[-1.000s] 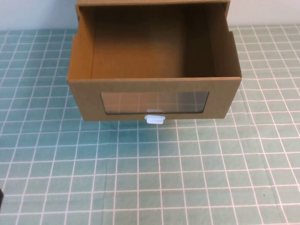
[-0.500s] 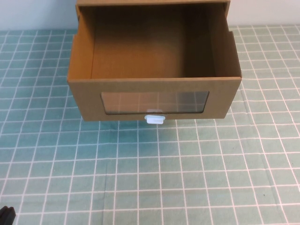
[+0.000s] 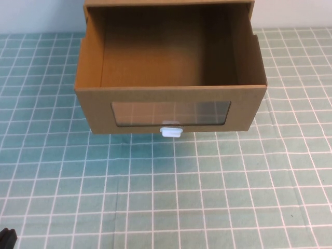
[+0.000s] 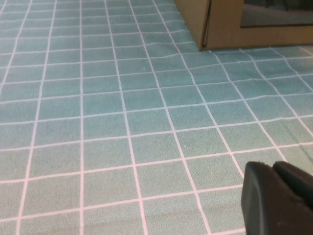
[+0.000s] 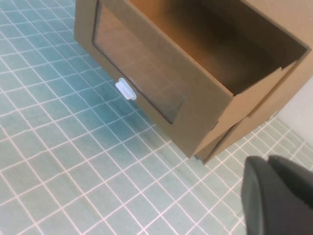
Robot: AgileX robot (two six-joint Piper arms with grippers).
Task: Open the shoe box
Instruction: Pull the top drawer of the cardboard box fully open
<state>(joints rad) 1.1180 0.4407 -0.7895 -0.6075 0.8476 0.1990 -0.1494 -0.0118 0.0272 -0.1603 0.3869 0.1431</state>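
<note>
Shoe box [image 3: 93, 104]: brown cardboard, drawer type, upright at the far middle of the desk [image 3: 155, 197]. Drawer [image 3: 244, 104] slid well out of the outer sleeve [image 5: 279, 17] toward the robot's side, open top showing a plain brown interior. Front panel faces the robot and carries a wide clear window [image 3: 171, 113]. Small white pull tab [image 3: 171, 132] sits at the panel's lower edge, centred.

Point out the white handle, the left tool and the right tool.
white handle [image 3: 171, 132]: high view, middle of the tab, low on the shoe box [image 3: 98, 111] front.
left tool [image 4: 274, 171]: left wrist view, its shut tips, low over the mat [image 4: 98, 122].
right tool [image 5: 269, 164]: right wrist view, its shut tips, off the box's right side.
</note>
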